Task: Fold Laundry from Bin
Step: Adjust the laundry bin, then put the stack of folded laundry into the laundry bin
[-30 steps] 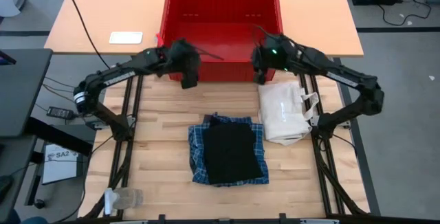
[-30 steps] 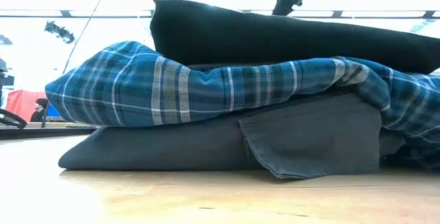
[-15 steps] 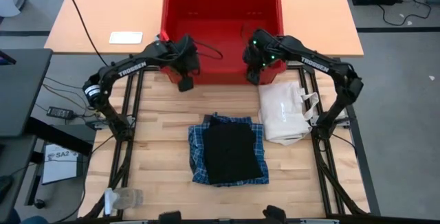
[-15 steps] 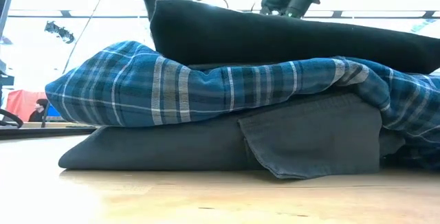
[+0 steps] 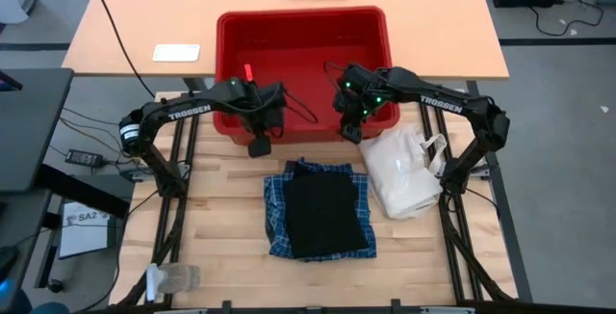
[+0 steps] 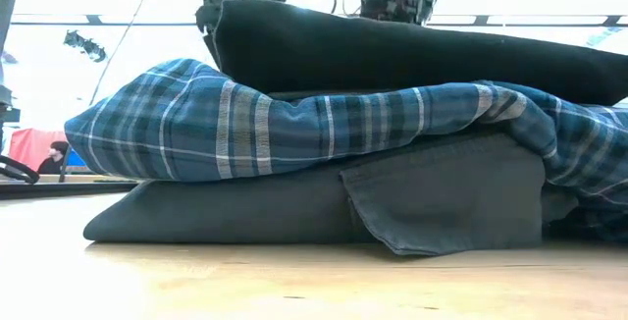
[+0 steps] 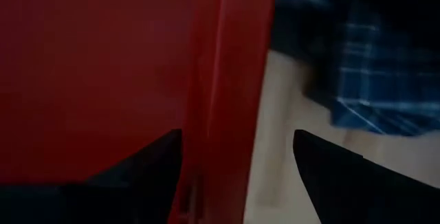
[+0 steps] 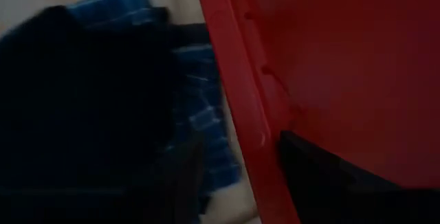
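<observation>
Bin (image 5: 300, 25) rim sits between both grippers' jaws, left (image 5: 258, 146) and right (image 5: 352, 133), not clamped.

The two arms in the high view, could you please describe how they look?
Both arms are dark, slim and jointed, with white "TROSSEN" lettering along a link. The left gripper ends in a blocky black head with a red accent near its wrist; the right gripper shows green indicator lights. Thin black cables loop off both wrists.

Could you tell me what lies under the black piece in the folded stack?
Under the black piece lies the plaid shirt, then a dark grey garment on the table. Anything deeper inside the stack is covered.
</observation>
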